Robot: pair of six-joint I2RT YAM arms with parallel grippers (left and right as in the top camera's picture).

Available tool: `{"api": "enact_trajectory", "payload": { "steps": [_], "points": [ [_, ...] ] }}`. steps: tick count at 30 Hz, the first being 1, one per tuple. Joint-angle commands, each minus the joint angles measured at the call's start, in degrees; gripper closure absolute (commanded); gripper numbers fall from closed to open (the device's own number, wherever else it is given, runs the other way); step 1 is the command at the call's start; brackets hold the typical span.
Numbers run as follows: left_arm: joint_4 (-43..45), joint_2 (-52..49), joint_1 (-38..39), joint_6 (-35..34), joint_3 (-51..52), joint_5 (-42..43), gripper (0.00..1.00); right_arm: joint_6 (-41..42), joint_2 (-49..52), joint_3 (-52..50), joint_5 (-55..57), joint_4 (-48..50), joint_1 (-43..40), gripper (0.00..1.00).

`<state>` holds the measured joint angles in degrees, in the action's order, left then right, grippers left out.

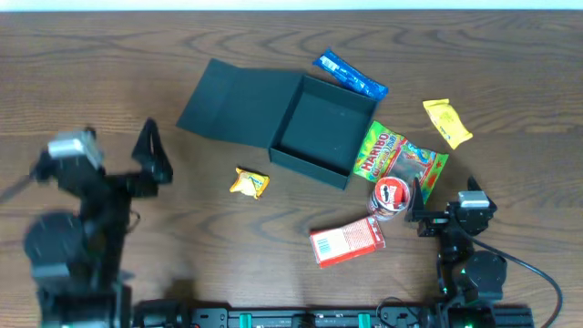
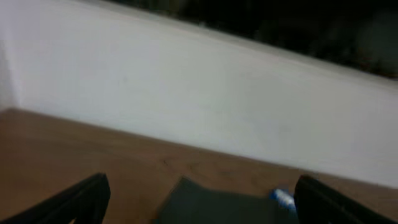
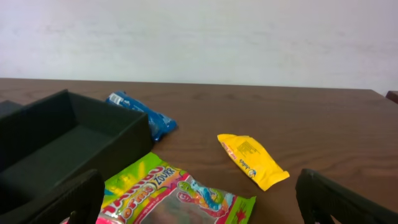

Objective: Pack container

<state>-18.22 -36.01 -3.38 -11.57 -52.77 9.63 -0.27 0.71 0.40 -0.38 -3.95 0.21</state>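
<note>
Sitting open near the middle of the wooden table [image 1: 91, 55], the container [image 1: 314, 128] is a shallow dark square box, its hinged lid folded out flat on the table on its left side and its inner floor in plain view from overhead. A blue packet [image 1: 351, 76] lies at the container's far right corner, just beside the wall. A green gummy bag [image 1: 399, 158] lies against the container's right near corner, and a yellow packet [image 1: 447, 122] lies beyond that bag, well apart from the container. Nearer the robot than the container are a small yellow-orange packet [image 1: 249, 183], close to its near left edge, a round red-and-white tub [image 1: 390, 194] just below the gummy bag, and a red-and-white carton [image 1: 347, 240] lying flat farther out. The left gripper [image 1: 152, 155] hangs to the left of the container's lid, apart from it, with its fingers spread wide; its blurred wrist view shows the two dark fingers [image 2: 81, 199] at the frame's lower corners and the lid between them farther off. The right gripper [image 1: 417, 208] sits nearer the robot than the container, just beside the tub, its fingers [image 3: 74, 199] likewise spread and clamped on nothing, with the container's wall, the gummy bag and the yellow packet ahead of it.
</note>
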Motion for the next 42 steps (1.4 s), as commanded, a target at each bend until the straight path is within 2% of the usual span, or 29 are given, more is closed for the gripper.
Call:
{"api": "enact_trajectory", "payload": {
  "steps": [1,5,9,11,18,21,28,32,35,39,42],
  "points": [
    [-10.19,-7.37,-0.28,-5.44,-12.48,5.03,0.05,0.20,-0.33,-0.09,0.13,-0.31,-1.03,0.01],
    [-27.74,-13.70,-0.28,-12.04,-24.85,5.03,0.05,0.20,-0.33,-0.09,0.13,-0.31,-1.03,0.01],
    [-38.93,-14.53,0.02,-20.70,-26.88,5.53,0.05,0.20,-0.33,-0.09,0.13,-0.31,-1.03,0.01],
    [-43.19,-15.39,1.68,-21.88,-26.88,7.08,0.05,0.20,-0.33,-0.09,0.13,-0.31,-1.03,0.01],
    [-45.51,-21.57,10.88,-21.99,-26.88,5.09,0.05,0.20,-0.33,-0.09,0.13,-0.31,-1.03,0.01],
    [-46.53,-26.56,16.24,-25.86,-26.88,-0.15,0.04,0.20,-0.33,-0.09,0.13,-0.31,-1.03,0.01],
    [-48.87,-36.39,23.43,-27.41,-26.88,-14.08,0.05,0.20,-0.33,-0.09,0.13,-0.31,-1.03,0.01],
    [-53.99,-41.66,21.70,-22.91,-26.88,-19.52,0.05,0.20,-0.33,-0.09,0.13,-0.31,-1.03,0.01],
    [-54.88,-44.61,18.71,-17.14,-26.88,-19.54,0.05,0.20,-0.33,-0.09,0.13,-0.31,-1.03,0.01],
    [-55.32,-48.33,6.56,-4.72,-26.91,-7.43,0.05,0.20,-0.33,-0.09,0.13,-0.31,-1.03,0.01],
    [-57.86,-48.72,-4.11,-0.11,-26.91,-0.81,0.05,0.20,-0.33,-0.09,0.13,-0.31,-1.03,0.01]
  ]
}}
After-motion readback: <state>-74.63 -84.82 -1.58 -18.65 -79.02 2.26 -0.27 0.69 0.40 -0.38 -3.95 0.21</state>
